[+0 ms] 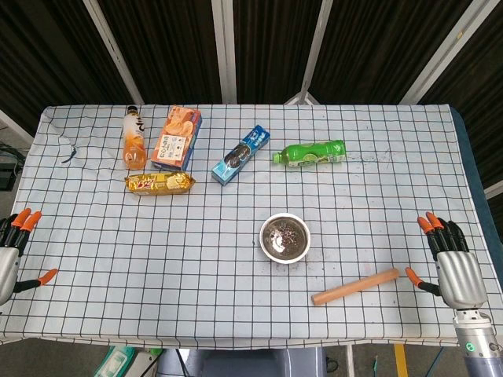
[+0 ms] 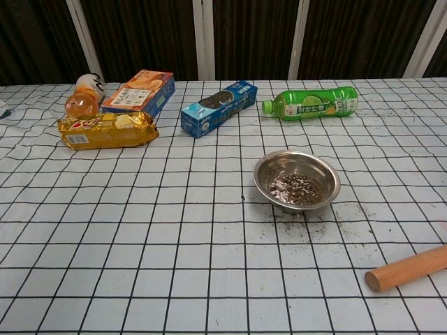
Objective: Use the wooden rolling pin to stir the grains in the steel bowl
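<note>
A wooden rolling pin [image 1: 355,287] lies flat on the checked cloth near the front right, its near end showing in the chest view as the rolling pin [image 2: 408,269]. The steel bowl [image 1: 285,238] stands left of it and a little farther back, with dark grains [image 2: 296,188] in the bottom of the bowl [image 2: 269,167]. A few grains are scattered on the cloth around it. My right hand [image 1: 454,267] is open at the table's right edge, just right of the pin's far end and not touching it. My left hand [image 1: 14,251] is open at the left edge.
Along the back lie an orange drink bottle [image 1: 134,138], an orange biscuit box [image 1: 177,138], a yellow snack pack [image 1: 159,183], a blue cookie box [image 1: 240,155] and a green bottle [image 1: 311,153]. The checked table [image 1: 157,267] ends close in front of the pin.
</note>
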You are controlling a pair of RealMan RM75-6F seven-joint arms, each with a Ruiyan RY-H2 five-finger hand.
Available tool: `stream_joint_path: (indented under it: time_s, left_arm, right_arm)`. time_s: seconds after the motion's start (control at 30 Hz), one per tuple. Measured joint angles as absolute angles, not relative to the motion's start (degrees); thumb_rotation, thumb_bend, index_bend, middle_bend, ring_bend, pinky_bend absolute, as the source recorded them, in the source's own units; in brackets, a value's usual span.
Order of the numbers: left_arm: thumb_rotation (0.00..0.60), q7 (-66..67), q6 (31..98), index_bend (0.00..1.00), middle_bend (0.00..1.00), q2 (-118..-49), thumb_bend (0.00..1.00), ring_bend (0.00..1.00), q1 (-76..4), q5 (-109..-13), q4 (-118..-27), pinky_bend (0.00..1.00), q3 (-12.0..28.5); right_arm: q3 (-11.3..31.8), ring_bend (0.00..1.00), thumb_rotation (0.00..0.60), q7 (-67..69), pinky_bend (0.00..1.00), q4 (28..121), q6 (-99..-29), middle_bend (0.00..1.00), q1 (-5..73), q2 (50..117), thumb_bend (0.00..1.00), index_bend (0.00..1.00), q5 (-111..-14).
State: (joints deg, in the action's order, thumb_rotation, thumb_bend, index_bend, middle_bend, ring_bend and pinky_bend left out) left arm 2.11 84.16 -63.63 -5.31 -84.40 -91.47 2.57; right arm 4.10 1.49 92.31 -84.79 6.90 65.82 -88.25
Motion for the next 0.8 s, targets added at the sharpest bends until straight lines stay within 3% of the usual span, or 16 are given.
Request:
stream_joint_path:
  time_s: [0.43,0.6,0.8]
  left_arm:
    - [0.6,1.04,84.27,0.0,0.0,-63.43,0.02,0.0,-5.23,-84.5,-91.35,0.0,2.54]
    - [0.6,1.2,84.85,0.0,0.0,-63.4,0.02,0.0,-5.08,-85.05,-91.46,0.0,2.43]
    - [0.6,0.8,84.81,0.0,0.0,-63.46,0.02,0.0,-4.98,-84.66,-91.49,0.0,2.57]
  right_arm:
    - [3.66,0.0,0.6,2.0,0.0,91.72,-85.58,0.0,7.17,66.22,0.27,0.0,-90.48]
    - [2.87,0.0,0.6,2.89,0.0,91.04,-85.69,0.12,7.53,66.2,0.27,0.17,-92.97]
    - [1.63,0.0,0.6,5.05,0.0,88.83,-86.86,0.15,8.56,66.88,0.27,0.2,-98.57]
